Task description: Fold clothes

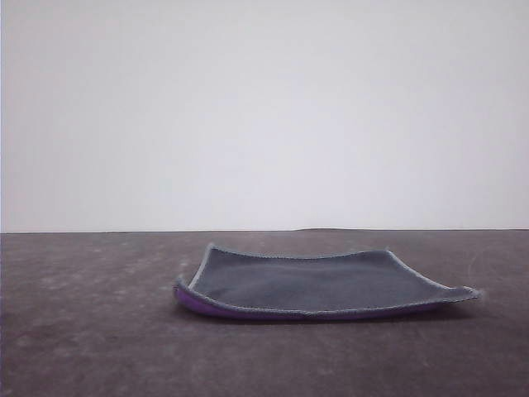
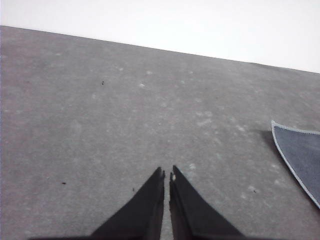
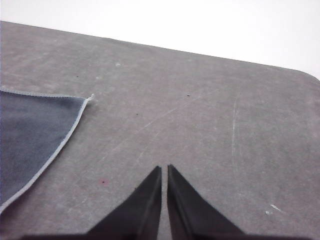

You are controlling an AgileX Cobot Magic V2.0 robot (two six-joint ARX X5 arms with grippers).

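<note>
A bare test setup, likely a lab: a mottled grey counter (image 1: pixel 99 331) with a plain white wall (image 1: pixel 264 107) behind it.

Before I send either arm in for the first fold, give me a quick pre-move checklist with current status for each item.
1. Cloth lies spread open on the table, dark grey face up, purple showing along the near edge: ok.
2. Cloth fully flat: not ok, the edges curl up off the table.
3. Left claw holding nothing, over bare table beside the cloth: ok.
4. Right claw holding nothing, over bare table beside the cloth: ok.
5. Claws open for a pinch: not ok, both have their tips almost together.
6. Cloth corner seen from the right wrist camera is exposed and unobstructed: ok.
</note>
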